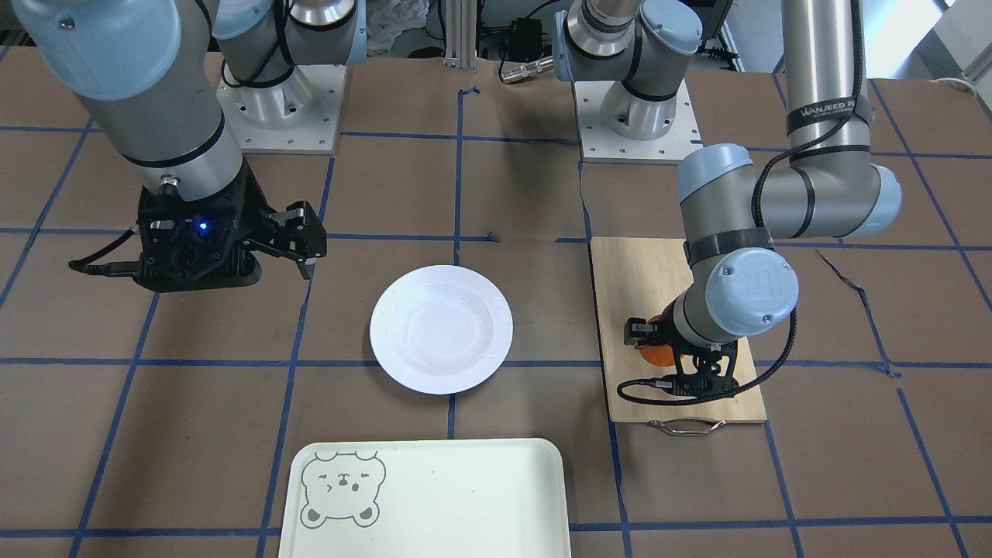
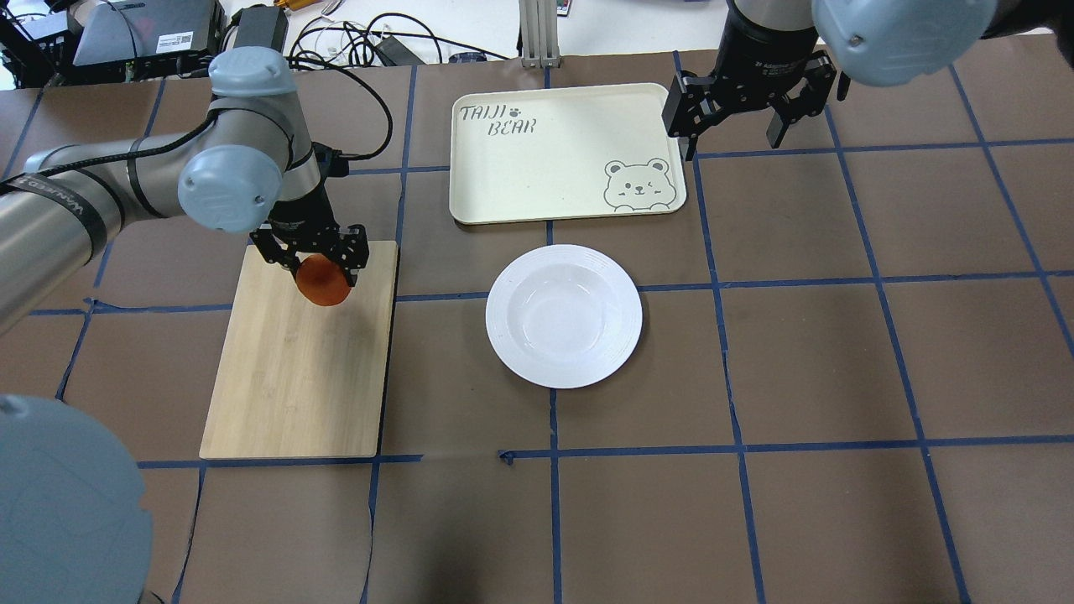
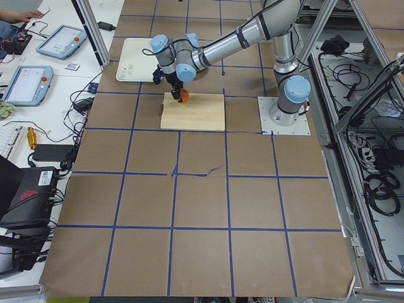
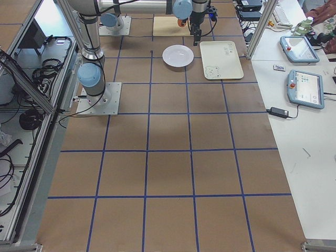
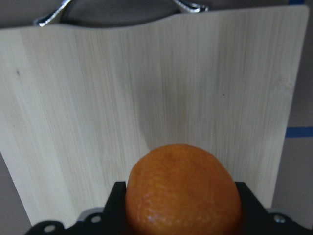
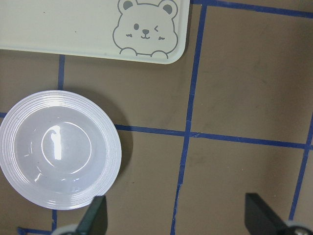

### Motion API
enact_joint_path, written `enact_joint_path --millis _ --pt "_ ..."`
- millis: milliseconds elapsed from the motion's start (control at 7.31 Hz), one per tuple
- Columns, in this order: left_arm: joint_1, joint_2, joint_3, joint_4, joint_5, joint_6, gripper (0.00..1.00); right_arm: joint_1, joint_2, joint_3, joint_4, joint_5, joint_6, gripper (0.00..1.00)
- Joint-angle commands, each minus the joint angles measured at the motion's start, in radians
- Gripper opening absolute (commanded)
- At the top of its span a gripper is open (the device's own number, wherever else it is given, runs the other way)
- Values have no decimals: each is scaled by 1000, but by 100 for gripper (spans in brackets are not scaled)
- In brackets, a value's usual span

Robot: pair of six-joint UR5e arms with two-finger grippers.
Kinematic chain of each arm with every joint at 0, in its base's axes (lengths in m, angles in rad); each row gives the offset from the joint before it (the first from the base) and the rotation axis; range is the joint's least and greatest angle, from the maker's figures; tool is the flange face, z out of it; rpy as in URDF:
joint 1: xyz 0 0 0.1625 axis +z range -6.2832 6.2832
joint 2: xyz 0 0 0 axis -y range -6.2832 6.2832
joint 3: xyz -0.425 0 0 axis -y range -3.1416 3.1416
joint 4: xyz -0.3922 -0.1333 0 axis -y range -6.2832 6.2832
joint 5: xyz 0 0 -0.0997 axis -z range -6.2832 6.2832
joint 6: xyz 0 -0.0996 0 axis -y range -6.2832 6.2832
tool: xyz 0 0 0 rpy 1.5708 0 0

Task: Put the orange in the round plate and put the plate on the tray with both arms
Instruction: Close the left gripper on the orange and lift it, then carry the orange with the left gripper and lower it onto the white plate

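Note:
The orange (image 2: 323, 281) is held just above the bamboo cutting board (image 2: 298, 361) by my left gripper (image 2: 315, 262), which is shut on it; the left wrist view shows the orange (image 5: 183, 191) between the black fingers. The white round plate (image 2: 564, 315) lies bare in the middle of the table, right of the board. The cream tray (image 2: 554, 151) with the bear face lies beyond the plate. My right gripper (image 2: 738, 126) hangs open high over the table, right of the tray. In the right wrist view its fingertips (image 6: 95, 215) frame bare table beside the plate (image 6: 58, 149).
The cutting board has a metal handle (image 1: 686, 426) on its far end from the robot. Brown paper with blue tape lines covers the table (image 2: 805, 377). Cables and electronics (image 2: 151, 33) lie past the far table edge. Both arm bases (image 1: 635, 108) stand at the robot's side.

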Motion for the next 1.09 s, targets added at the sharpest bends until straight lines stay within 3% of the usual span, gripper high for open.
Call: enact_joint_path --millis 0,137,274,410,547,684,957 --pt "-111 18 40 -29 -139 -126 0 0 0 -1 -1 -1 0 100" --pt "-181 1 44 -20 -215 -176 0 -1 0 -1 -1 -1 -1 100" --pt "-238 -8 46 2 -296 -343 0 -1 0 1 -1 1 -1 100" --pt "-278 -26 40 131 -331 -521 0 -3 0 1 0 -1 -1 100" --pt "-315 -60 38 169 -392 -596 0 -3 0 1 0 -1 -1 100" --pt "-343 -88 27 170 -400 -590 17 -3 2 1 0 1 -1 100" --pt "-352 -120 12 166 -403 -596 22 -3 3 12 -3 1 0 100"
